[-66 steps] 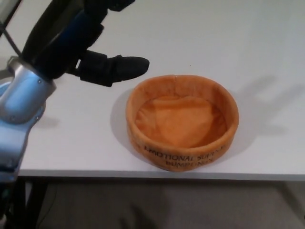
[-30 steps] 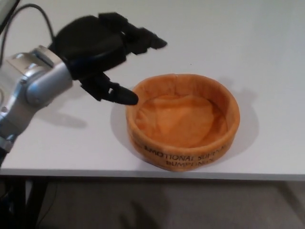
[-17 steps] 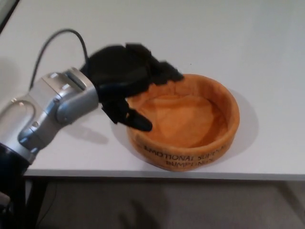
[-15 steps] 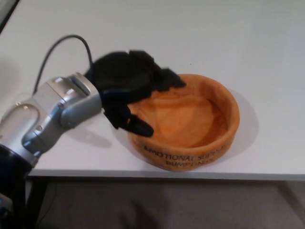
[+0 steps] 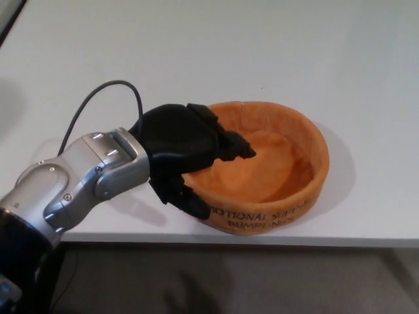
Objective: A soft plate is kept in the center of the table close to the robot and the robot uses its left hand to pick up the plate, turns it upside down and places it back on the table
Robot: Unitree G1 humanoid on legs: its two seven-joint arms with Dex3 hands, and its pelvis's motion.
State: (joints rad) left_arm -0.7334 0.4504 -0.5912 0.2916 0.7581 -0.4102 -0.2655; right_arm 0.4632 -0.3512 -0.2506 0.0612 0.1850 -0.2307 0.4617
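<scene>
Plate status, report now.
Left hand straddling the near-left rim of the orange soft plate, fingers inside, thumb outside, grip not confirmed. Plate upright on the white table. Right hand not in view. Nothing in the way.

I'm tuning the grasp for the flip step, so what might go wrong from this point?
1. The left hand straddles the left wall of the plate, fingers inside and thumb outside. The wall is soft, so it may fold and slip out when lifted.
2. The plate sits at the near edge of the table; a drag or a drop during the turn could send it off the edge.
</scene>
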